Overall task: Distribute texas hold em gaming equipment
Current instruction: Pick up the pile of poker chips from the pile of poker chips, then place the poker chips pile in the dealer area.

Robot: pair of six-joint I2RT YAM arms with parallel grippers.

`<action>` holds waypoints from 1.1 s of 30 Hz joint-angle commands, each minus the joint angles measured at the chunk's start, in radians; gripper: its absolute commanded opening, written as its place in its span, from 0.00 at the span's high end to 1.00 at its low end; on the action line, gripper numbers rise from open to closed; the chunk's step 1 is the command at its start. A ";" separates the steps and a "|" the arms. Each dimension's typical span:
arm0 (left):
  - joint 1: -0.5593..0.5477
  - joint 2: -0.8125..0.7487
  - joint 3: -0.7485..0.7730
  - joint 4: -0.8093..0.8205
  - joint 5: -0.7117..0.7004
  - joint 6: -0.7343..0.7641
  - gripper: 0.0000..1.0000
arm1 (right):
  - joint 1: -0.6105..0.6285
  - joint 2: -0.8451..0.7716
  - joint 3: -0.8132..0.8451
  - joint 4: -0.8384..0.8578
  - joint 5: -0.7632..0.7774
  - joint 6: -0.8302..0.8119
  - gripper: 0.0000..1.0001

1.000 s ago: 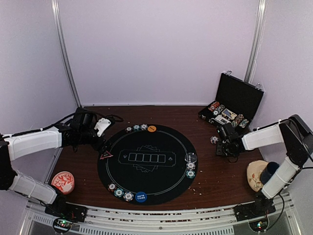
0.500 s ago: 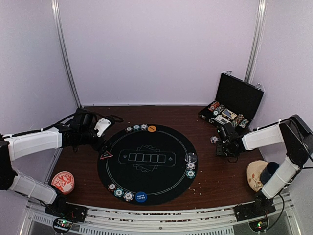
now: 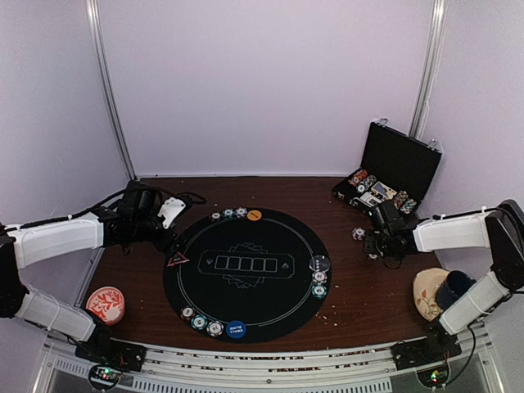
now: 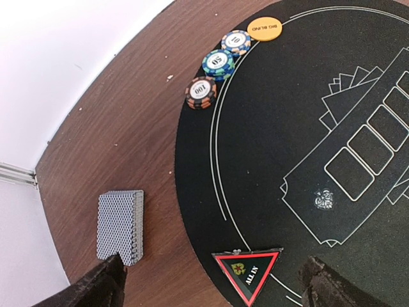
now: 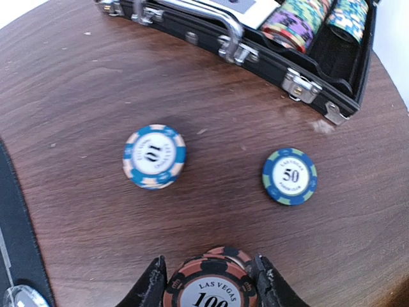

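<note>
Chips marked 100 (image 5: 208,293) now clamped in right gripper (image 5: 209,281), elbow swung outward.

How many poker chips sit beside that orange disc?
3, in a row along the edge of the mat: the 10 chip beside the orange disc, then the 50 chip, then the 100 chip. Any stacked underneath wouldn't show.

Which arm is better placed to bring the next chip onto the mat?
Right. Right end effector grips a 100 chip beside the case; left end effector hangs open near the cards.
</note>
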 commanded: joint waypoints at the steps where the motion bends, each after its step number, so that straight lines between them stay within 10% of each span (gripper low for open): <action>1: 0.008 0.000 -0.006 0.042 -0.009 -0.008 0.02 | 0.043 -0.033 0.008 -0.007 0.028 -0.025 0.77; 33: 0.010 0.014 -0.006 0.045 -0.028 -0.007 0.02 | 0.836 0.248 0.254 -0.027 0.092 0.146 0.79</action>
